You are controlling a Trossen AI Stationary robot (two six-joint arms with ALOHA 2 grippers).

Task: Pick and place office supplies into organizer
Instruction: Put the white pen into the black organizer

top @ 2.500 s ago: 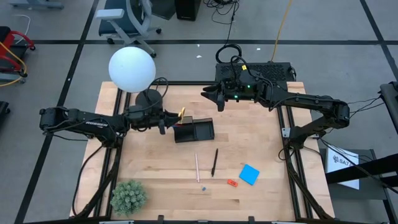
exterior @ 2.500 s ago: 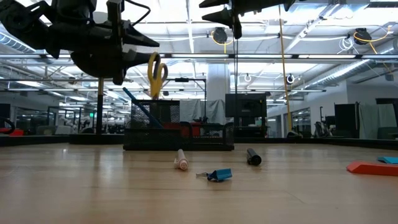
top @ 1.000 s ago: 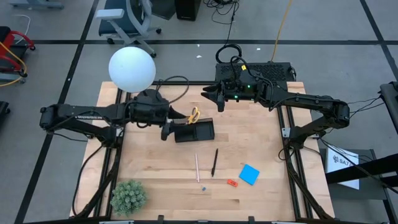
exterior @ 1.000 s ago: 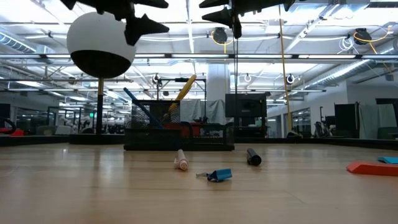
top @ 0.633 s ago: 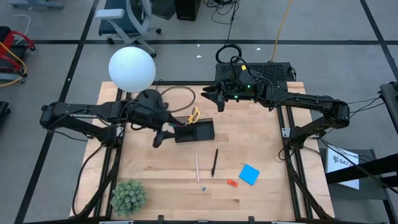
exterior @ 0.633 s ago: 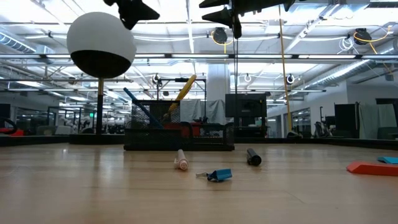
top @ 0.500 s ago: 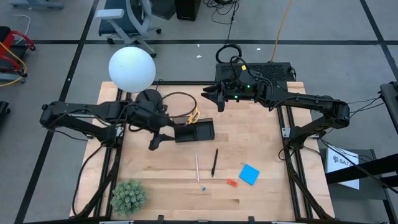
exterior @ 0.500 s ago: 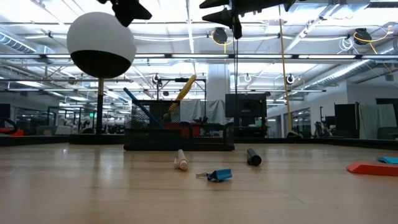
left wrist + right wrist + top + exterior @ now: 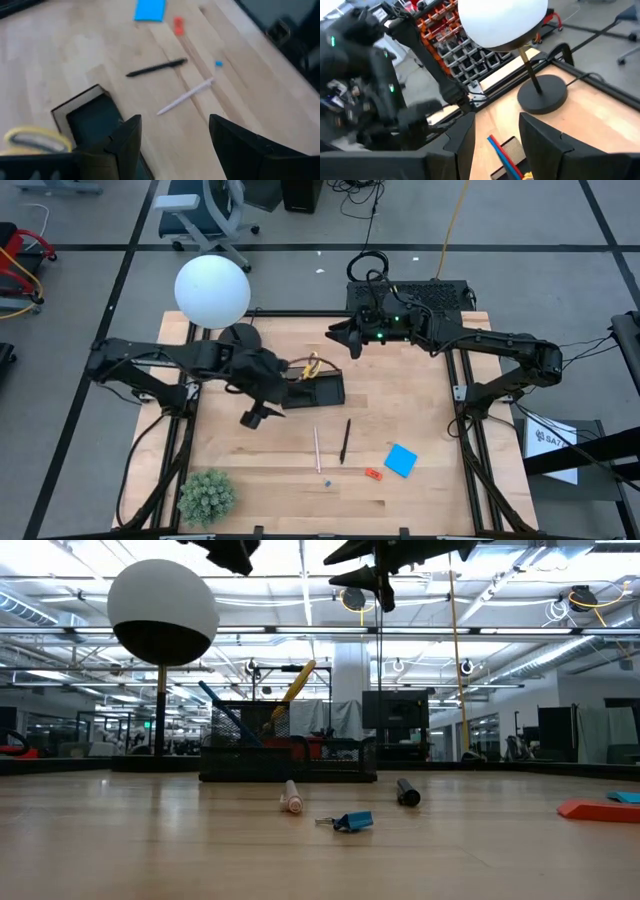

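Note:
The black organizer (image 9: 313,389) sits mid-table. Yellow-handled scissors (image 9: 312,364) stand in it, leaning on its far-left wall, beside blue and red pens (image 9: 504,154). A pale pen (image 9: 317,450), a black pen (image 9: 345,440), a blue note pad (image 9: 401,460), a red-orange piece (image 9: 373,474) and a tiny blue piece (image 9: 327,481) lie on the wood nearer the near edge. My left gripper (image 9: 255,417) hangs open, high, near-left of the organizer (image 9: 92,120). My right gripper (image 9: 340,338) hovers open beyond the organizer's far side.
A white globe lamp (image 9: 212,290) with a round black base (image 9: 240,337) stands at the far left, its cable running to the table's far edge. A green plant (image 9: 207,495) sits at the near-left corner. Bare wood lies between the organizer and the loose items.
My left gripper, open after dropping the scissors into the organizer, has swung from the organizer's left side toward the near edge and turned. The scissors stay leaning in the organizer. My right gripper has tipped slightly.

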